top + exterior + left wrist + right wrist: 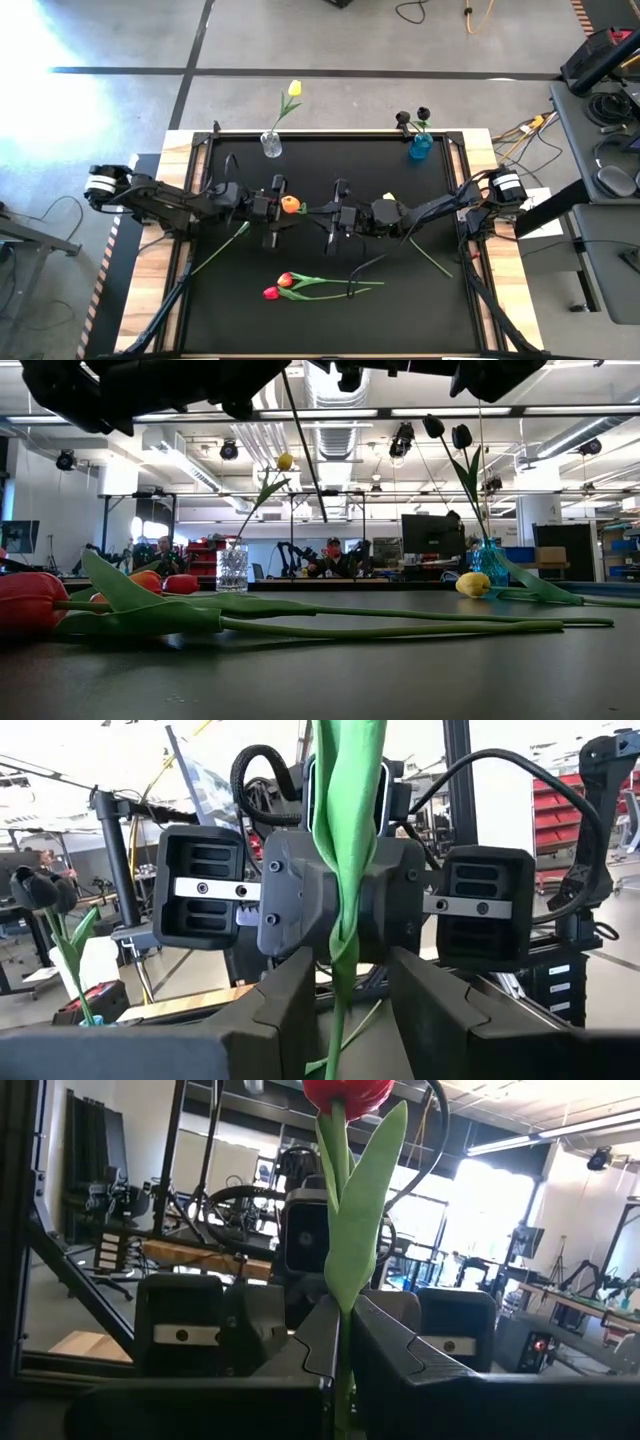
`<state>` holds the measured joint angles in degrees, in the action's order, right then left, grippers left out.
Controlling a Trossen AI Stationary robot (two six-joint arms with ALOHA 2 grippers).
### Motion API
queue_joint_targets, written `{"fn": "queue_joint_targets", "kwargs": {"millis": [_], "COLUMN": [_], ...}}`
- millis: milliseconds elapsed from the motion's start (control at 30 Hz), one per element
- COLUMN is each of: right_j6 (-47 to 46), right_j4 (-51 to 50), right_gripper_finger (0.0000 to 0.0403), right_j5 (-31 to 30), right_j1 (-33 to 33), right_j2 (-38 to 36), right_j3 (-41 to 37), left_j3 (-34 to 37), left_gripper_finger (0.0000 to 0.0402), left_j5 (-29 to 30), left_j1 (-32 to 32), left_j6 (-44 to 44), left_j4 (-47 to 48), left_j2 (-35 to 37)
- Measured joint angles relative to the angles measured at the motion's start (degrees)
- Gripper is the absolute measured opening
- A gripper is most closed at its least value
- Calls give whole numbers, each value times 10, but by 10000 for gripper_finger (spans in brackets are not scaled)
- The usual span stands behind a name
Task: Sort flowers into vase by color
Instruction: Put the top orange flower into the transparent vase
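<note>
Two red tulips (pixel 277 287) lie nearest the low camera, heads together near the front of the black worktop (pixel 230 300), their long green stems running toward the right side. A bare stretch of mat separates them from the arms above.

Over the middle, the left hand (pixel 281 207) and the right hand (pixel 333 217) face each other, close but apart. The right hand's fingers (pixel 395 1345) are nearly closed on the stem of a red tulip (pixel 291 205), whose head sits by the left hand. The left hand's fingers (pixel 290 1005) stand slightly apart around the same stem; whether they press it I cannot tell.

A yellow tulip (pixel 391 198) lies under the right arm. At the back edge, a clear vase (pixel 271 146) holds one yellow flower (pixel 294 89); a blue vase (pixel 420 148) holds two dark flowers (pixel 412 117). The back left corner is open.
</note>
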<state>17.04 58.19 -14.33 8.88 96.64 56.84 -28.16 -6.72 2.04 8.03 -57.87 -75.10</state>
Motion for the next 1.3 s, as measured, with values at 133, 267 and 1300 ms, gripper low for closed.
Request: {"fn": "queue_joint_targets", "kwargs": {"millis": [133,267,1300], "right_j6": [-1,-1,-13], "right_j4": [1,1,-284], "right_gripper_finger": [12,12,191], "right_j5": [11,13,-99], "right_j1": [0,0,6], "right_j2": [0,0,-108], "right_j3": [0,0,0], "left_j3": [-8,-11,16], "left_gripper_finger": [98,54,1], "left_j5": [-3,-23,57], "left_j1": [0,0,-105], "left_j6": [1,2,10], "left_j4": [2,0,164], "left_j2": [-14,-14,93]}}
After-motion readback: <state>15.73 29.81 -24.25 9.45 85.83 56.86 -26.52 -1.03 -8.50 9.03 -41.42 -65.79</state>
